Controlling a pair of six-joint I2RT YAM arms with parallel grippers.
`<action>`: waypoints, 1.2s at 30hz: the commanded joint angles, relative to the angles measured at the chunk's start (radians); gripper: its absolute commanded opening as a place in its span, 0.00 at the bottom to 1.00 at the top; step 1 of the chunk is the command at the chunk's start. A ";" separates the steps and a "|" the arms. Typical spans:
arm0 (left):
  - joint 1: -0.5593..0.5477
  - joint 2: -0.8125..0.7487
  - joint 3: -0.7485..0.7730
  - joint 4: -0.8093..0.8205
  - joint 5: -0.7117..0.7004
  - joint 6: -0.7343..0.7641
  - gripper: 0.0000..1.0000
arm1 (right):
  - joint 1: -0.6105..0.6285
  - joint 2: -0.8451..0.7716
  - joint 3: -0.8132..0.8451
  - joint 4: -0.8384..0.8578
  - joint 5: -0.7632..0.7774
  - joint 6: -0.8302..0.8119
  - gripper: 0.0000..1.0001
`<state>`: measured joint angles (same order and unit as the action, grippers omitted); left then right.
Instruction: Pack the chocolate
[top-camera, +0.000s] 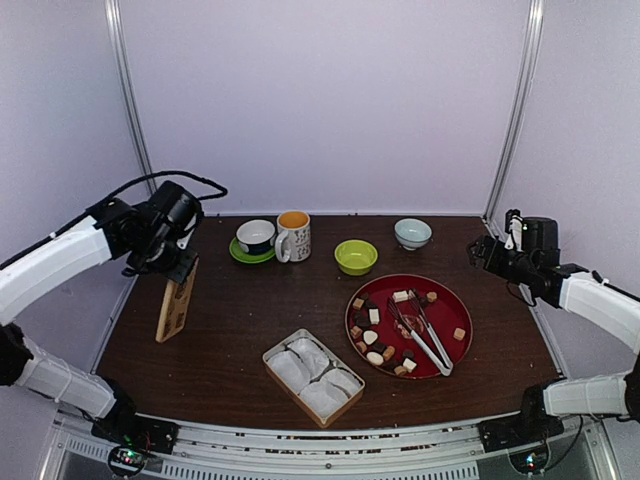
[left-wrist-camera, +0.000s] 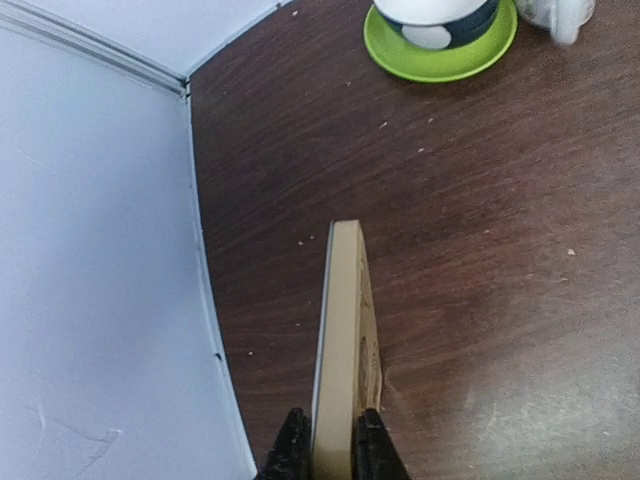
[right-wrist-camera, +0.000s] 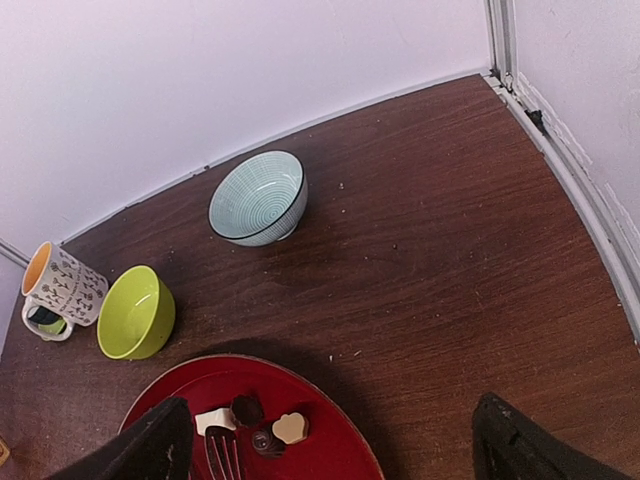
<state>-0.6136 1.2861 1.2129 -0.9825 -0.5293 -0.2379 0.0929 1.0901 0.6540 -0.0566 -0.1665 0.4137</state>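
The chocolate (top-camera: 375, 338) lies scattered on the red plate (top-camera: 462, 305) around the tongs (top-camera: 425, 335). It looks small, light and easily marked, best pinched gently across flat sides. The left end effector (left-wrist-camera: 333, 445) grips an upright wooden board (left-wrist-camera: 345, 310); the right end effector (right-wrist-camera: 330, 445) stands open.

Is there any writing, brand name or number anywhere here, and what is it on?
No text can be read anywhere in these pictures.
Mug: small dark marks all over, a pattern or print, too small to read.
Wooden board: faint marks on its face, too blurred to read.
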 joint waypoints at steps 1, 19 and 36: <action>-0.045 0.160 0.071 -0.109 -0.257 -0.060 0.02 | -0.005 -0.023 0.031 0.006 -0.007 -0.003 0.97; -0.111 0.411 0.116 0.084 0.190 -0.175 0.23 | -0.005 -0.022 0.019 0.005 -0.002 0.004 0.97; -0.110 0.278 -0.059 0.349 0.461 -0.179 0.33 | -0.005 -0.038 0.010 -0.029 -0.048 -0.010 0.97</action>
<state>-0.7219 1.6764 1.2064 -0.7242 -0.1371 -0.4217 0.0929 1.0527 0.6575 -0.0658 -0.1741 0.4145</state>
